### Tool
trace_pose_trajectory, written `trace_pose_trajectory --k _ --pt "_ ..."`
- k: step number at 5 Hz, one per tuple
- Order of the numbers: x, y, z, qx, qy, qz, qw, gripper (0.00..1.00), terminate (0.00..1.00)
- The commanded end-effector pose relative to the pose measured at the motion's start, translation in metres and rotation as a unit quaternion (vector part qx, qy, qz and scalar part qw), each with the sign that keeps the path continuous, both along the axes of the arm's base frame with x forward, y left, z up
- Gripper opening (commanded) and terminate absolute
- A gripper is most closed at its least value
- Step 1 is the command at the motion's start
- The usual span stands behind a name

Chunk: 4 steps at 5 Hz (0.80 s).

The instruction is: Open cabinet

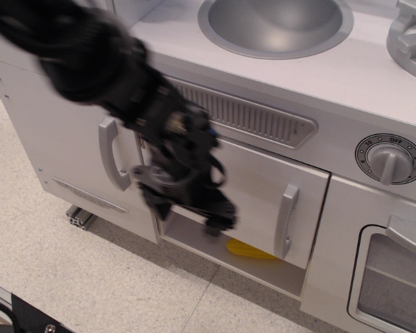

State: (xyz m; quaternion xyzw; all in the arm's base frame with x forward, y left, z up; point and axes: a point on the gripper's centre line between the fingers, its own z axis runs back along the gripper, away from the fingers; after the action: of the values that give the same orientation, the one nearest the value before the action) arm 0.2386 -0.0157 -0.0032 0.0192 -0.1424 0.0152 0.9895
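A: observation.image: cabinet (253, 187) under the vent (249, 114), closed flat, handle (286, 220) near its right edge.
B: Pincer (194, 208) blurred, low in front of cabinet's left half, well left of handle. Jaw spread: cannot tell. Contact with door: cannot tell.
A: Open shelf (194, 239) below, yellow item (249, 250) partly hidden behind door's lower edge.
B: Taller door (62, 139) left, long handle (109, 154) beside the arm. Sink (275, 24) above, dial (389, 159) right.
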Motion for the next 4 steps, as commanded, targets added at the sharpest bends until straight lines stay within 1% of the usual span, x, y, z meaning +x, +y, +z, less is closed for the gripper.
trace_pose_trajectory --k 1,2,3,4 --pt "0.034 -0.027 0.0 -0.024 -0.033 -0.016 0.9991 1.0 0.0" --pt "0.047 -0.033 -0.007 -0.023 -0.047 -0.016 0.9985 1.0 0.0" --pt "0.061 -0.04 -0.015 -0.027 -0.053 -0.02 0.998 1.0 0.0" --pt "0.069 -0.046 -0.018 -0.036 -0.055 -0.019 0.9977 1.0 0.0"
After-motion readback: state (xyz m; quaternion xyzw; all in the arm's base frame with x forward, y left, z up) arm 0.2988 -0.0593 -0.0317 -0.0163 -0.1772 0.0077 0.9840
